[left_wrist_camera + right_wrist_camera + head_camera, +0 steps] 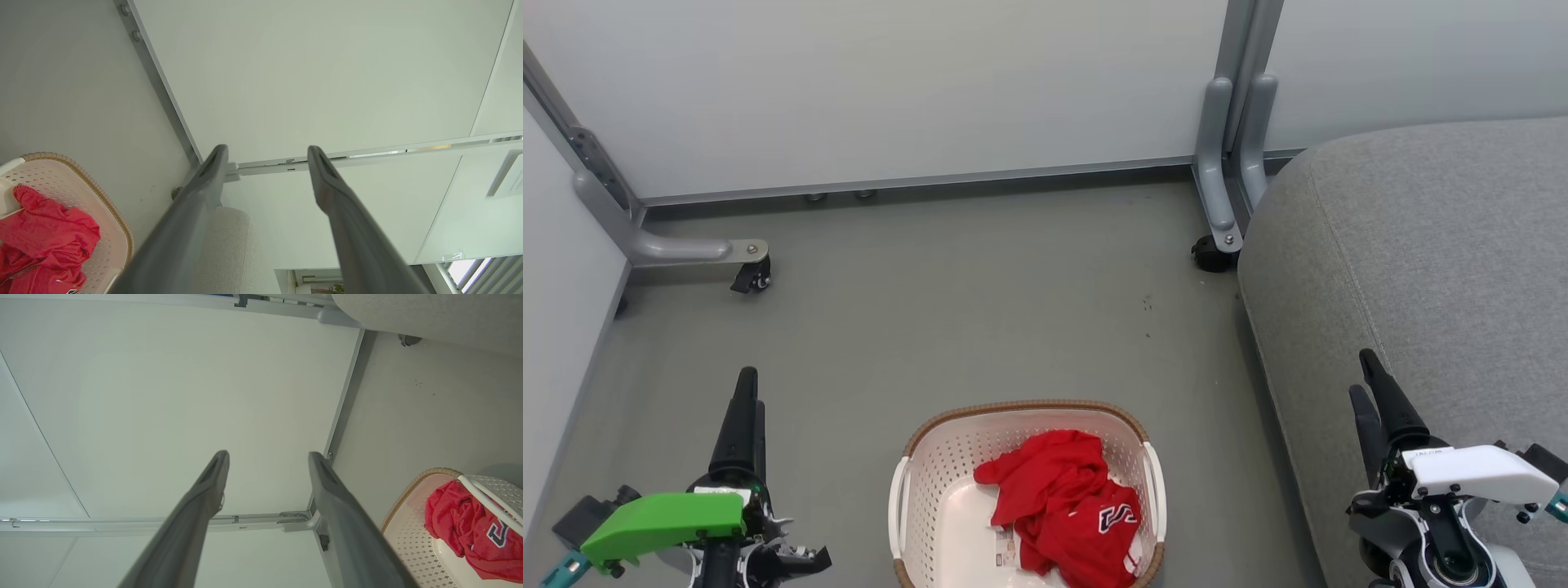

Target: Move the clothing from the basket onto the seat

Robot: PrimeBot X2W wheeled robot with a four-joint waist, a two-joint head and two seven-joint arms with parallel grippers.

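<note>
Crumpled red clothing (1070, 506) with navy-and-white lettering lies in the right half of the cream basket (939, 482), which stands on the floor at the bottom centre of the head view. The grey seat (1437, 261) fills the right side. My left gripper (750, 390) hovers left of the basket, open and empty, as its spread fingers (204, 183) show in the left wrist view. My right gripper (1364, 377) is over the seat's front edge, open and empty. The clothing (45, 241) and basket (110, 228) appear at the lower left of the left wrist view, and the clothing (470, 526) at the lower right of the right wrist view.
White partition panels on grey wheeled frames stand behind, with a caster foot (752, 273) at the left and another (1215, 253) by the seat's corner. Grey floor (980, 310) stretches between the basket and the panels.
</note>
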